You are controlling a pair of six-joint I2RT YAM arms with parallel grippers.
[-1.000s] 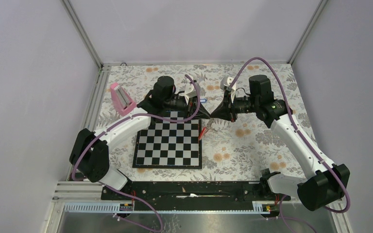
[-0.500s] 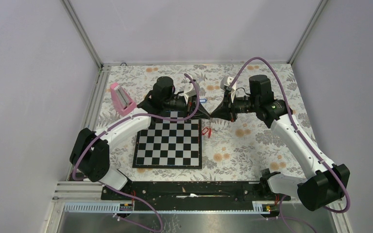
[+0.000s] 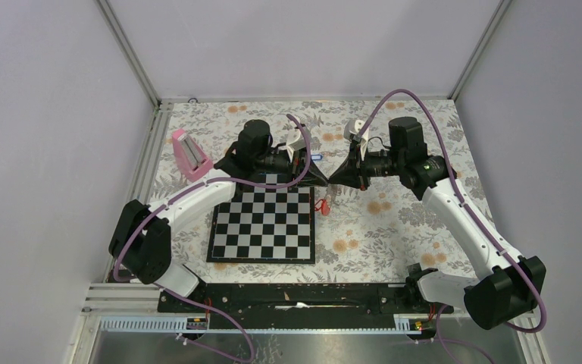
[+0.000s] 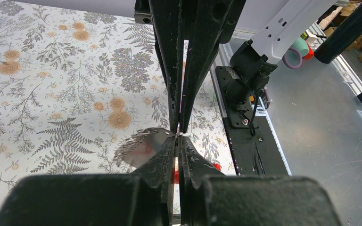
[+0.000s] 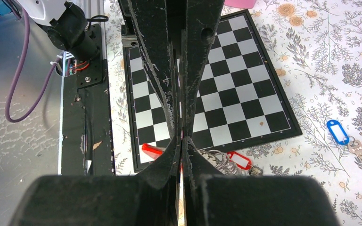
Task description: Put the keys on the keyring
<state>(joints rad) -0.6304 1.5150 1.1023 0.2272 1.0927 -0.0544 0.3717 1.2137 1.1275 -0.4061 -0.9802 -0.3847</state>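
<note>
My two grippers meet tip to tip above the chessboard's far right corner, left gripper point(image 3: 324, 179) and right gripper point(image 3: 333, 179). Both are shut, and the keyring's thin ring point(image 5: 214, 157) sits at the pinch point, motion-blurred. Its red fob point(image 5: 152, 150) hangs below the tips over the cloth, just right of the board's edge. The red-tagged key point(image 5: 239, 160) shows right beside the ring; I cannot tell whether it is threaded on. The blue-tagged key point(image 5: 338, 132) lies loose on the floral cloth, also seen as the blue key point(image 3: 316, 157) behind the left gripper. The blurred ring point(image 4: 143, 143) sticks out left of my left gripper point(image 4: 178, 138).
The chessboard point(image 3: 261, 227) lies in front of the left arm. A pink wedge block point(image 3: 190, 154) stands at the left by the metal rail. The floral cloth point(image 3: 394, 220) covers the table. The black base bar point(image 3: 303, 297) runs along the near edge.
The red fob under the fingertips has swung to the right, off the board's edge. Both arms have hardly moved.
</note>
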